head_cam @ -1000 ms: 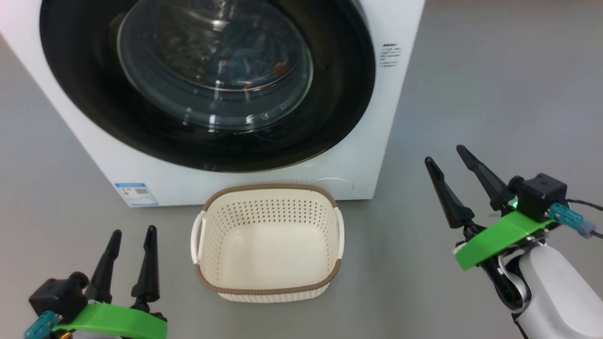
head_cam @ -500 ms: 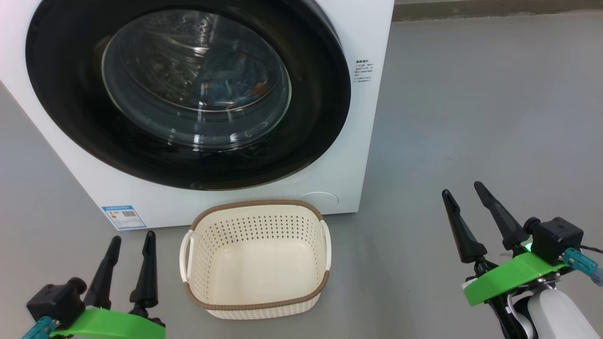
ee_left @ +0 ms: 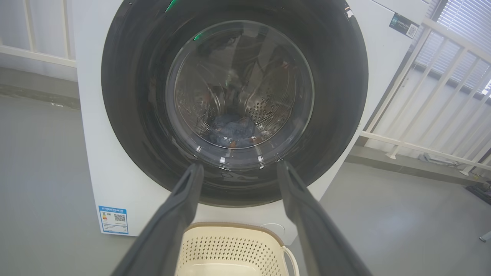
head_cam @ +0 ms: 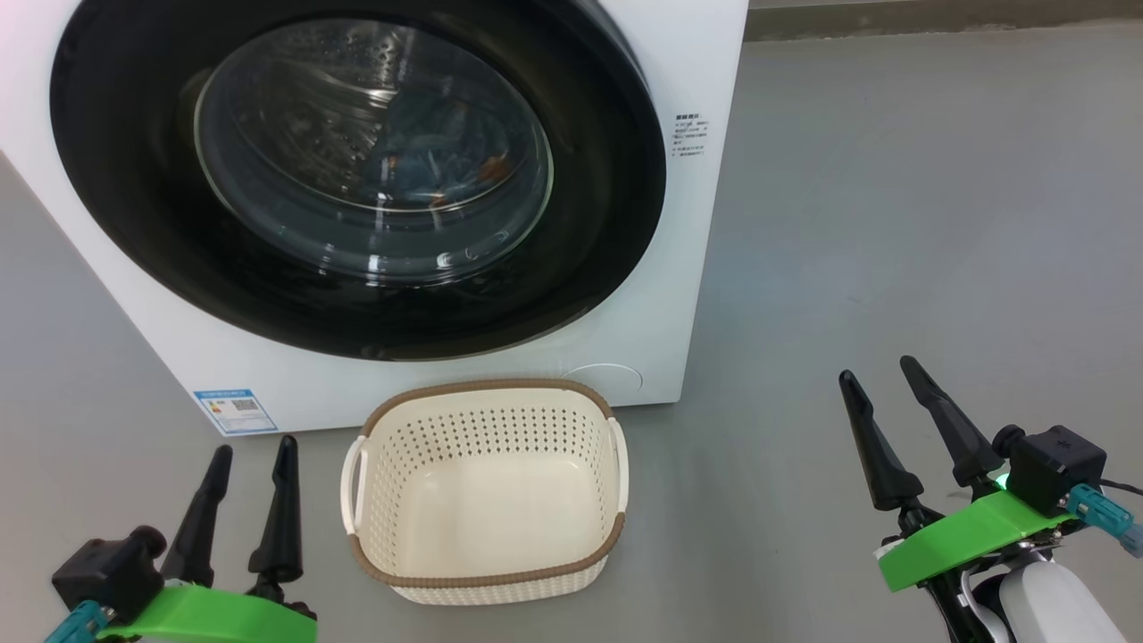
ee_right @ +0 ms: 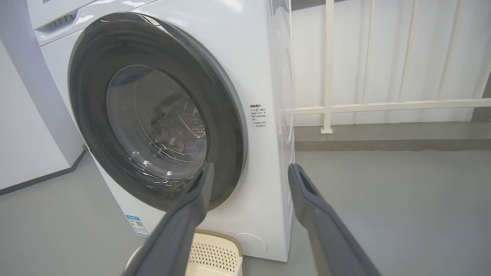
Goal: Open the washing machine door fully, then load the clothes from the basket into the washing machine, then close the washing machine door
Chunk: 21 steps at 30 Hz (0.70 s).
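While the head view looks down, the washing machine door (head_cam: 357,170) sits shut, flush in the front of the washing machine (head_cam: 705,223), and the clothes (head_cam: 429,161) show blue behind its glass. The basket (head_cam: 487,388) stands just before the machine's lower edge, its bare cream bottom showing. The left gripper (head_cam: 254,446) hovers near the basket's left handle, fingers parted, holding nothing. The right gripper (head_cam: 877,368) hangs well apart to the right over wide grey floor (head_cam: 893,223), also spread and holding nothing. Left wrist view now: the fingers frame the door's bottom rim, clothes low in the drum, basket rim beneath, a white railing (ee_left: 422,96) off to the side. Right wrist view: the machine's front corner edge runs down between the spread fingers, open floor beyond.
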Motion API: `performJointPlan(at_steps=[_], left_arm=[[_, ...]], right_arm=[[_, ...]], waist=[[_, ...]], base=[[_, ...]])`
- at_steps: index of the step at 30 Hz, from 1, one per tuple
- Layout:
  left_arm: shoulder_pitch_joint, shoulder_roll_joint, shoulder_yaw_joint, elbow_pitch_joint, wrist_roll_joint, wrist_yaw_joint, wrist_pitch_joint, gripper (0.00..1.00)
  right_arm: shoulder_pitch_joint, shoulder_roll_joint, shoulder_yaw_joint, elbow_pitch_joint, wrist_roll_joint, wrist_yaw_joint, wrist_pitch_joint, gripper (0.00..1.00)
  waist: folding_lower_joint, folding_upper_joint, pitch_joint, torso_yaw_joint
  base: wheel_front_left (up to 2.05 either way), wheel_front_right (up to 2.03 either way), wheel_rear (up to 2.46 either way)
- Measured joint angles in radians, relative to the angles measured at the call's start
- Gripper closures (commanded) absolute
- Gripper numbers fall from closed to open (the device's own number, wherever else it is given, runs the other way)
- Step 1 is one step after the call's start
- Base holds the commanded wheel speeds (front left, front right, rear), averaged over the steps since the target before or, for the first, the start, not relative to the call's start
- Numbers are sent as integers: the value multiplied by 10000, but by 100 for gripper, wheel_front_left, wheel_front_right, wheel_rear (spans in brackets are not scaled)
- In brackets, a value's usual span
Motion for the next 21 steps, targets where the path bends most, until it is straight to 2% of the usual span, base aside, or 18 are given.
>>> performJointPlan(at_steps=[18,19,21], left_arm=[[3,-12,-10,-6,-33,0,0,0],[4,-21,-25,6,-134,0,2,100],[89,-132,-54,209,-144,6,4,100]], right_arm=[[11,36,6,33,-2,0,0,0],[12,42,13,44,0,0,0,100],[90,102,59,263,15,0,4,100]], waist=[[0,0,33,-14],[0,0,41,-17],[0,0,41,-18]], base=[[0,0,0],[0,0,0],[0,0,0]])
